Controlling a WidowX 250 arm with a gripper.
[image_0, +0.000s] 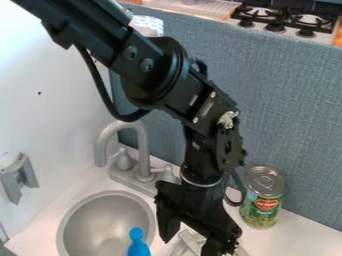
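Hand (189, 245) low in view, just right of the sink, over the white surface (304, 240). It is open, fingers (167, 224) spread with a clear gap between them. A pale gray piece (192, 241) shows in and around that gap, partly covered by the hand; can't tell from this angle whether the hand has hold of it or it just lies beneath.

Blue thing (138, 246) with rounded top and wider lower part, at lower right of the round gray sink (69, 218), cut off by the bottom edge of view. Sink is set into the surface. Gray faucet (141, 145) behind the sink, curved spout, side handles, on a gray base.

Can (262, 200) upright on the surface, right of the arm (204, 150), near the partition. Metal top, green label with a red patch.

Room: white wall (47, 120) on the left with a small dark spot; gray bracket (19, 177) mounted low on it. Blue-gray fabric partition (294, 110) runs behind the surface, from behind the faucet across to the right edge. Beyond the partition, top right, a stove (287, 34) with black burner grates and dark knobs along the front. White ridged tray (194, 7) left of the stove. White patterned item (148, 24) at upper left, partly behind the arm. Arm is black, slants in from upper left, then bends down, with a dark cable looping off it.
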